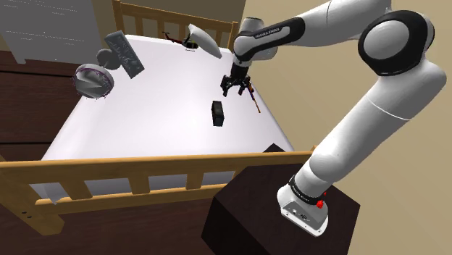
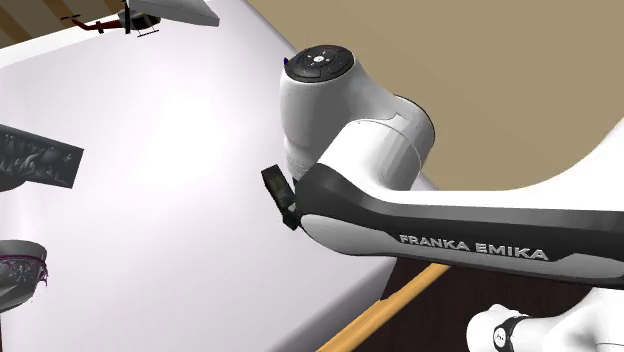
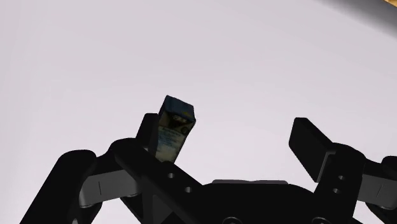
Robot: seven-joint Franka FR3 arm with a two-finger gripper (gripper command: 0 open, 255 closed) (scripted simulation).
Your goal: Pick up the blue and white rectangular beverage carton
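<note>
The beverage carton (image 1: 217, 113) stands upright on the white bed top (image 1: 159, 116), looking dark in the shoulder view. The wrist view shows the carton (image 3: 173, 127) with a dark blue top and a pale printed face. My black gripper (image 1: 236, 91) hangs a little above the bed, just behind the carton toward the headboard. The gripper (image 3: 230, 137) is open with nothing clasped. The carton sits by the tip of one finger (image 3: 149, 130), just inside the gap; the other finger (image 3: 312, 145) stands well apart. In the second exterior view the carton (image 2: 280, 196) is partly hidden by the arm.
A wooden bed frame (image 1: 137, 170) runs along the near edge, and a headboard (image 1: 156, 18) along the far one. A bowl (image 1: 93, 80), a grey flat object (image 1: 123, 53), a white object (image 1: 205, 40) and a thin red-dark stick (image 1: 253, 100) lie on the bed. My dark stand (image 1: 261, 210) sits at lower right.
</note>
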